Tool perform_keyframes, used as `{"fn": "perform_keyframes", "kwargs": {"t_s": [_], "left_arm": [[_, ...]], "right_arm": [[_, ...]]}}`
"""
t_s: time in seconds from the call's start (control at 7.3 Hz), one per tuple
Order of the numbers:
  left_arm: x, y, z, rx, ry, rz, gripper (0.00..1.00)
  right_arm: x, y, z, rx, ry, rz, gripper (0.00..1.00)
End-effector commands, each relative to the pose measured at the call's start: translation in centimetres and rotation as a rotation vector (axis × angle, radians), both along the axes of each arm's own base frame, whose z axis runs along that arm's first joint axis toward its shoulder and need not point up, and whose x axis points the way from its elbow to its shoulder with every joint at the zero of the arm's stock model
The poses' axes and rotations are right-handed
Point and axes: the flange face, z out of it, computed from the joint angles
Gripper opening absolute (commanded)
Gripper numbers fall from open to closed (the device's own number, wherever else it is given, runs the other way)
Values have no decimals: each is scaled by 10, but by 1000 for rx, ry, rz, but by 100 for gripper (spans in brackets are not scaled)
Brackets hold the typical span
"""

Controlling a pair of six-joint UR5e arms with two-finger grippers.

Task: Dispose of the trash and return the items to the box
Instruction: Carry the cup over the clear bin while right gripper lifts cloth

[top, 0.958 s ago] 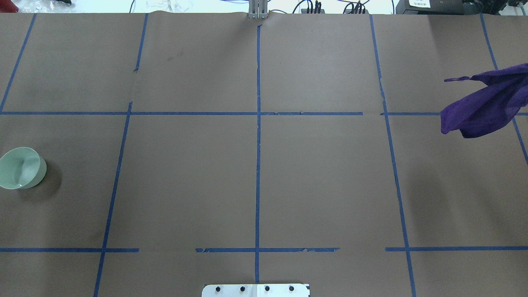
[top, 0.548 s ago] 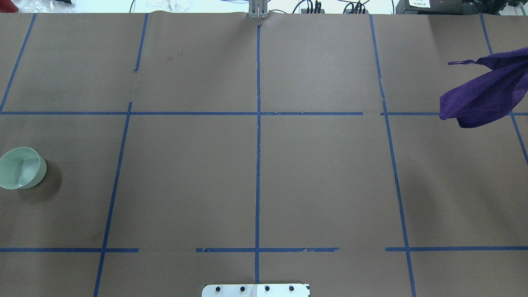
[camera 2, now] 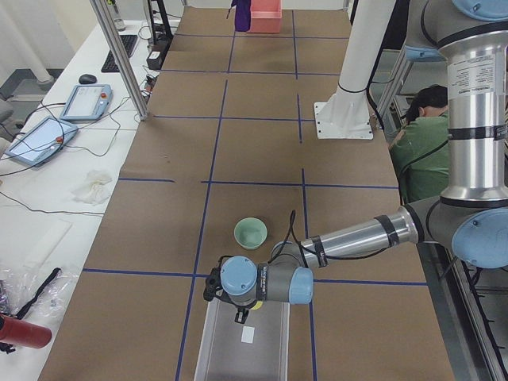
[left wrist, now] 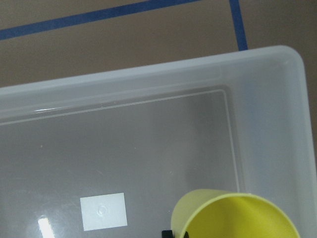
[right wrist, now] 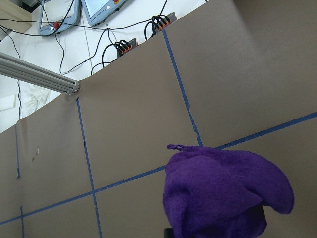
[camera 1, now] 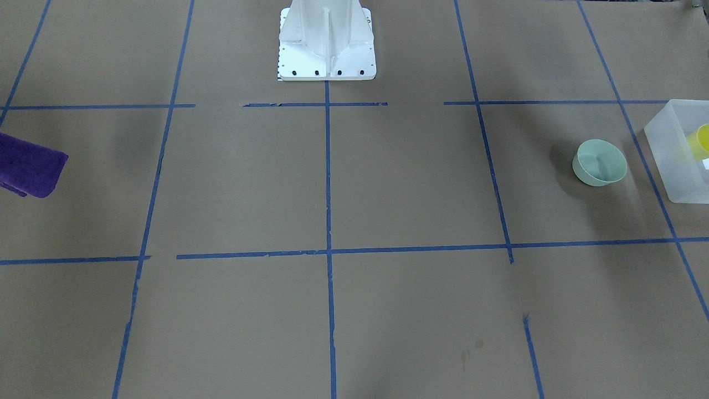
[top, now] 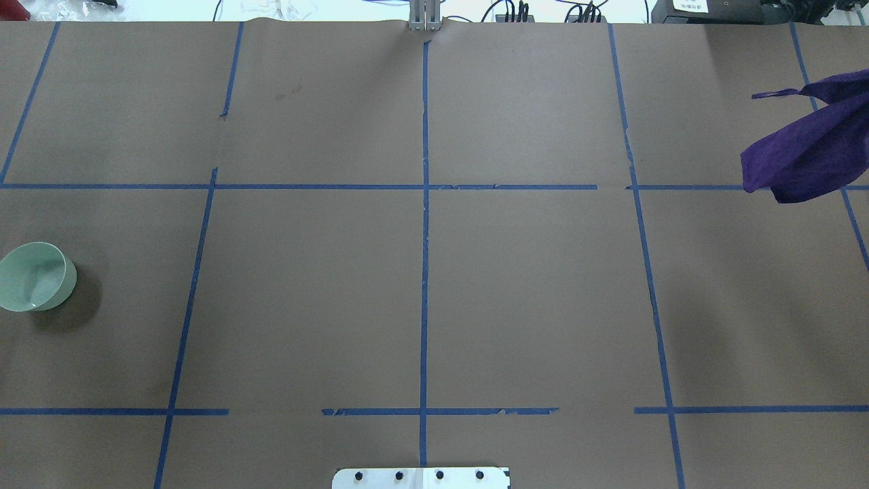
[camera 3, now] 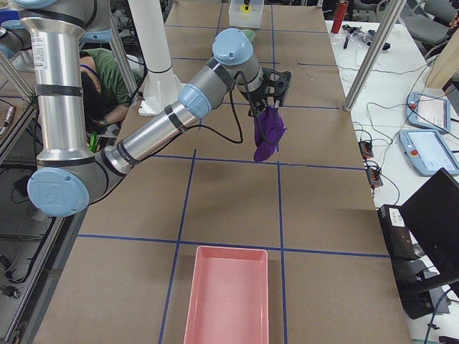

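Note:
The pale mint-green bowl stands upright on the table at its left end, beside the box in the front view. The frosted box has a small white label on its floor. My left gripper hangs over the box, shut on the yellow cup, which sits tilted inside the box walls. My right gripper is shut on a purple cloth that hangs in the air above the table's right end.
A pink tray lies at the table's far right end, beyond the cloth. The robot's white base stands at the middle of the near edge. Blue tape lines divide the brown table cover.
The purple cloth has moved a little higher, carried by my right gripper. The bowl has not moved.

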Motion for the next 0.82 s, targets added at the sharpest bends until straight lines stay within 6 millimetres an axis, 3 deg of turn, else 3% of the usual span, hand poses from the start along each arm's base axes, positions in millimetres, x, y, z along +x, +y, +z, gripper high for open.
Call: {"fn": "perform_keyframes", "kwargs": {"t_s": [0.0, 0.14, 0.27, 0.41, 0.68], "left_arm": [[8, -3, -2, 21, 0, 0, 26], [13, -4, -3, 37, -4, 10, 65], [14, -5, -4, 45, -4, 16, 87], [14, -10, -15, 64, -4, 11, 100], [14, -30, -82, 158, 0, 6, 100]], "right_arm": [[4, 2, -2, 5, 0, 9, 0], [4, 2, -2, 5, 0, 10, 0], [6, 2, -2, 6, 0, 13, 0], [7, 2, -1, 5, 0, 16, 0], [10, 2, 3, -7, 0, 22, 0]]}}
